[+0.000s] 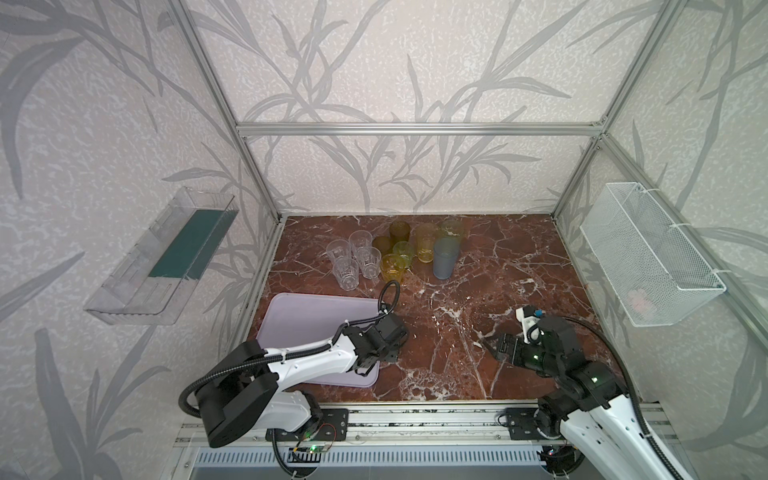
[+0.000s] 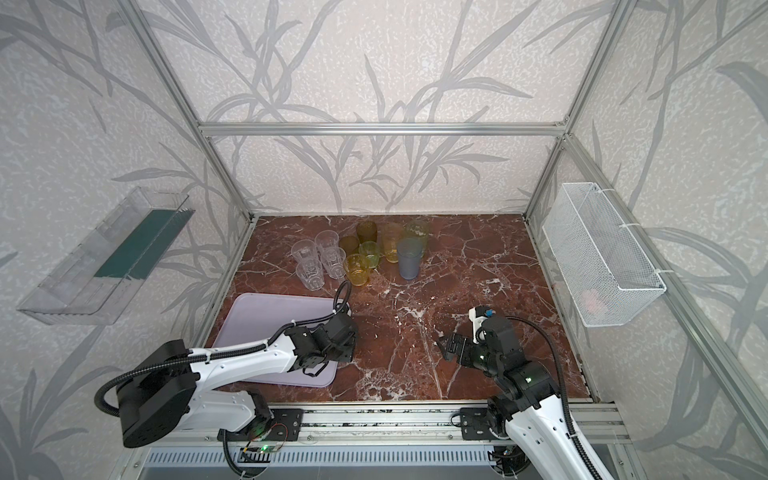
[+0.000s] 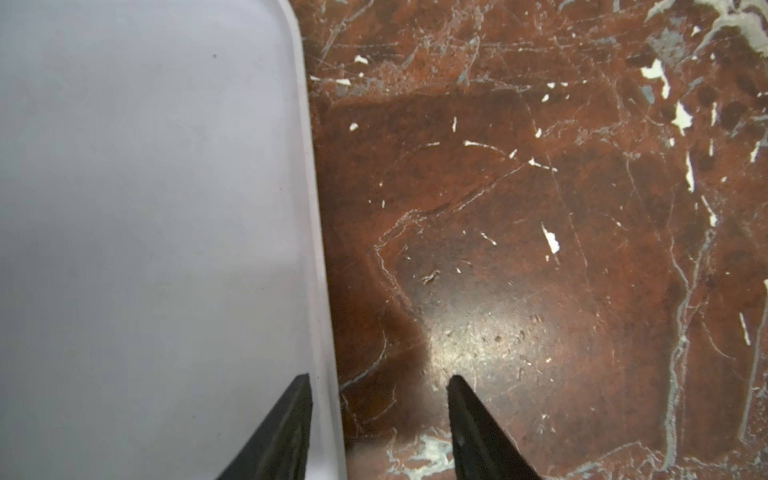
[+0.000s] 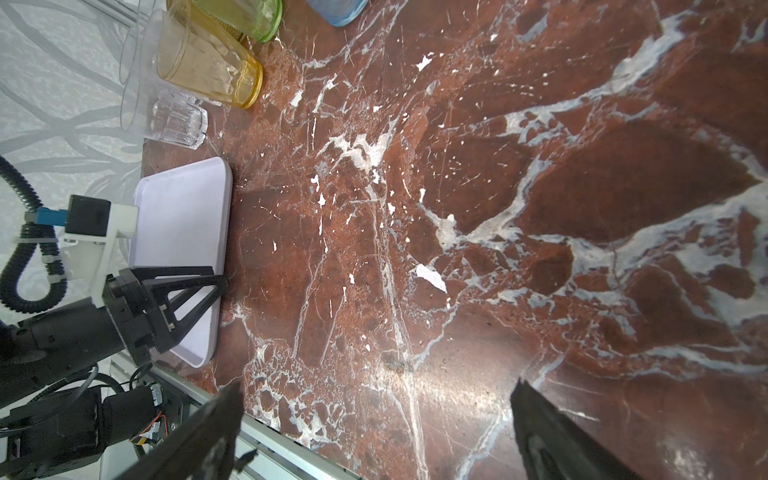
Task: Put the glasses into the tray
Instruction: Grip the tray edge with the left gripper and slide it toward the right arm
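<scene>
The red marble bench (image 1: 478, 332) filled the floor of my cell in both top views. On it, at about 8 o'clock, lay the lavender tray (image 1: 307, 316), with nothing in it. The glasses (image 1: 392, 266) stood upright in a tight cluster on the bench near 12 o'clock, just beyond the tray's far rim: four clear faceted ones (image 1: 353, 259) on the 9 o'clock side of the cluster and the blue-grey one (image 1: 446, 257) on the 3 o'clock side.

Only the top views took in all eleven. My right wrist view caught a few of them beside the tray (image 4: 183, 208), and my left wrist view showed just tray (image 3: 145, 208) and marble.

My wrist hid the left fingertips from above, but the left wrist view showed my left end effector (image 3: 381, 378) with its fingers apart, straddling the tray's 3 o'clock rim, one over the tray and one over the bench, holding nothing.

My right end effector (image 4: 378, 384) hung wide apart and empty over bare marble near 4 o'clock.
</scene>
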